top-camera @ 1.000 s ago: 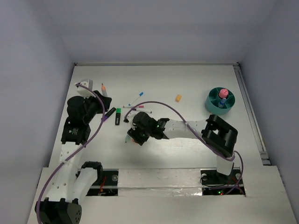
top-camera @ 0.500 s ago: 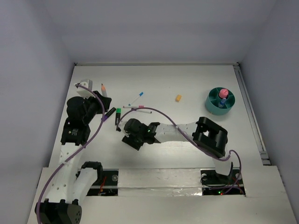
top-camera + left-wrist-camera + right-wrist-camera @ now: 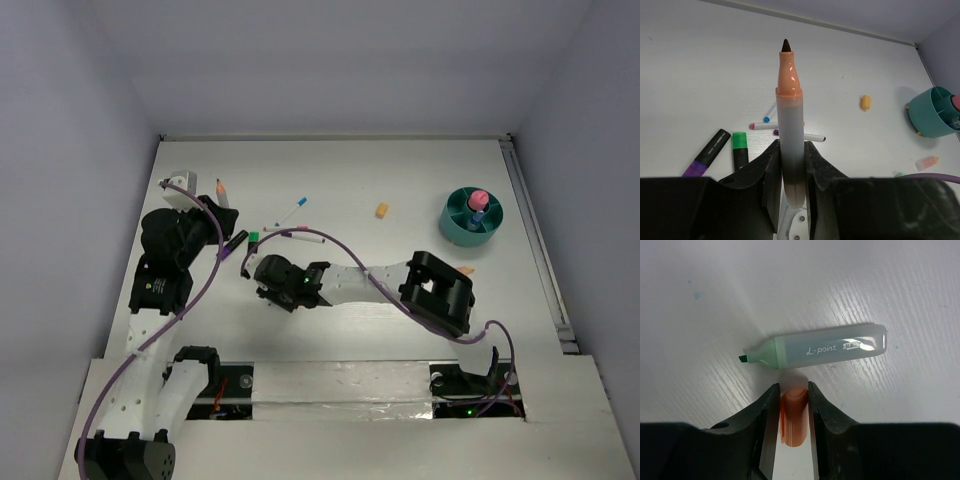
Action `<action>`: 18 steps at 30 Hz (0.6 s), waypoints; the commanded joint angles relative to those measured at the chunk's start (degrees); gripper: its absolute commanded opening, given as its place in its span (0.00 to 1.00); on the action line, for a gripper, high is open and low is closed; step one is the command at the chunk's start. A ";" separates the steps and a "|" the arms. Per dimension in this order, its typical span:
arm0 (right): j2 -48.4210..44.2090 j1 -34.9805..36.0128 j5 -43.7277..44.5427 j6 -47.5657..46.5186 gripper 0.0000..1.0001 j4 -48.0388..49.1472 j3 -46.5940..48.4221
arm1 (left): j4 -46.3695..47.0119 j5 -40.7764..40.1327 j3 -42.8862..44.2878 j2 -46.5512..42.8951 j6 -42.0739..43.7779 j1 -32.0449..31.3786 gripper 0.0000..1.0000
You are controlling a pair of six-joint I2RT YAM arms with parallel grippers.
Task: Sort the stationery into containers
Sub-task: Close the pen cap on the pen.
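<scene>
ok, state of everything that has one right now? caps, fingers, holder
orange-necked marker: uncapped, clamped.
left fingers: shut on the orange-necked marker.
orange cap: off any marker, not yet pinched.
right fingers: part open, closing on the orange cap.
pale green highlighter: uncapped, lying flat.
green-capped highlighter: capped, lying flat.
teal holder: upright, partly filled.
</scene>
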 commanded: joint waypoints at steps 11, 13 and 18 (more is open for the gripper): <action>-1.18 0.29 2.07 2.78 0.43 -6.66 0.52 | 2.50 1.22 1.91 -0.44 -0.63 0.30 0.00; -1.01 0.29 2.07 3.23 0.43 -6.84 0.43 | 2.50 1.40 1.91 -0.44 -0.63 0.30 0.00; -0.39 0.29 1.90 4.11 0.36 -7.98 0.70 | 2.59 1.40 1.91 -0.44 -0.72 0.30 0.00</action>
